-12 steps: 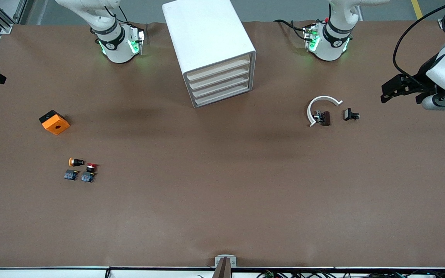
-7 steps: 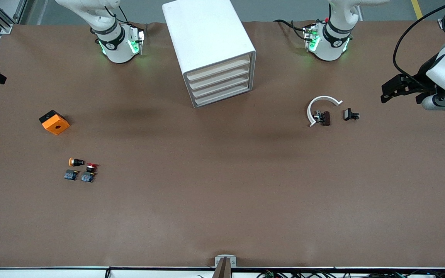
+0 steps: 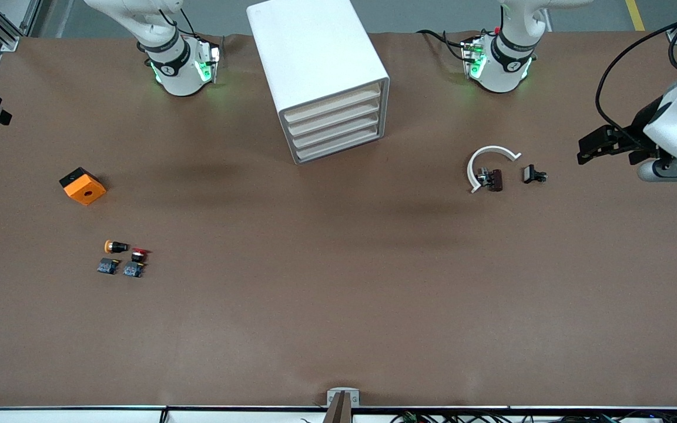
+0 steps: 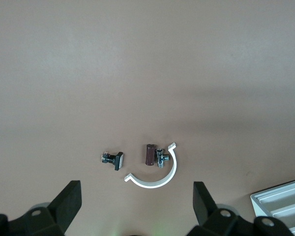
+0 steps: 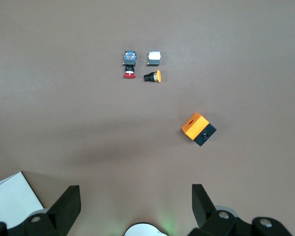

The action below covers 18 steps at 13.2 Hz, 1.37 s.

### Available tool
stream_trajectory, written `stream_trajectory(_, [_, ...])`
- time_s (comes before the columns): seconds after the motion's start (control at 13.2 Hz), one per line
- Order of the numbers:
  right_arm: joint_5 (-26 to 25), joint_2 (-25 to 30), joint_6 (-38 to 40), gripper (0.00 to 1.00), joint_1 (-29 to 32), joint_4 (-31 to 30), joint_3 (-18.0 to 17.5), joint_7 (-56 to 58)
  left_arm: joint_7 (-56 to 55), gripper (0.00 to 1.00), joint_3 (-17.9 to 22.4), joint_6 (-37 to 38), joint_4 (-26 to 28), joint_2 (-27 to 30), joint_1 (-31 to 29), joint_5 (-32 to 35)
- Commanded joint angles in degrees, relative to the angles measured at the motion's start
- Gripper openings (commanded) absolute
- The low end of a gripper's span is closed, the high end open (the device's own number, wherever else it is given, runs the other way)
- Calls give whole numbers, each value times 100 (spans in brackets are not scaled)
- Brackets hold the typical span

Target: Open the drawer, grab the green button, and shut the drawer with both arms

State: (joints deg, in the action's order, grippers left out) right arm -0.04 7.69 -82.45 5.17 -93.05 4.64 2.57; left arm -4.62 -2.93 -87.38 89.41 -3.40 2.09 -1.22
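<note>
- The orange-capped button (image 3: 115, 246) and the red-capped one (image 3: 139, 254) lie out past the right gripper (image 5: 136, 196), with the orange box (image 3: 82, 185) closer in to it.
- That gripper hangs over the right arm's end of the table, fingers spread wide, nothing in them.
- The left gripper (image 4: 136, 196) is the same deal: wide open and empty, looking down on a white ring (image 3: 491, 149).
- The drawer cabinet (image 3: 315, 53) has every drawer shut.
- Green button: can't tell where it is or which way it points.

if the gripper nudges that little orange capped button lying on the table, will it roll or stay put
The orange-capped button lies on its side, and its round cap and barrel suggest it would probably roll or pivot in an arc. It looks tiny, so likely light and easily knocked toward the red-capped button beside it. A glossy cap may slip between fingers.
</note>
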Motion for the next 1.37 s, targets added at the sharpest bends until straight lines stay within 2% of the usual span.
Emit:
stream_trajectory(0.0, [39, -31, 97, 100, 63, 130, -60, -46, -22, 100, -23, 107, -72, -396, -24, 61])
stream_trajectory(0.15, [39, -66, 97, 100, 55, 95, -60, -63, -74, 100, -23, 55, -90, -870, 11, 52])
stream_trajectory(0.53, [56, -557, 176, 100, 63, 322, -78, 16, -441, 100, -58, -559, -64, -1864, 177, 43])
stream_trajectory(0.84, [65, -1146, 107, 100, 90, 385, -78, 25, -2205, 100, -49, -1140, -99, -2480, 897, 122])
stream_trajectory(1.06, [-49, -1402, 71, 100, 107, 437, -60, 34, -3821, 100, -67, -1132, -256, -2761, 1276, -44])
stream_trajectory(1.29, [-93, -1411, -17, 100, 90, 446, -69, 16, -5571, 100, -76, -1009, -599, -3095, 1496, -921])
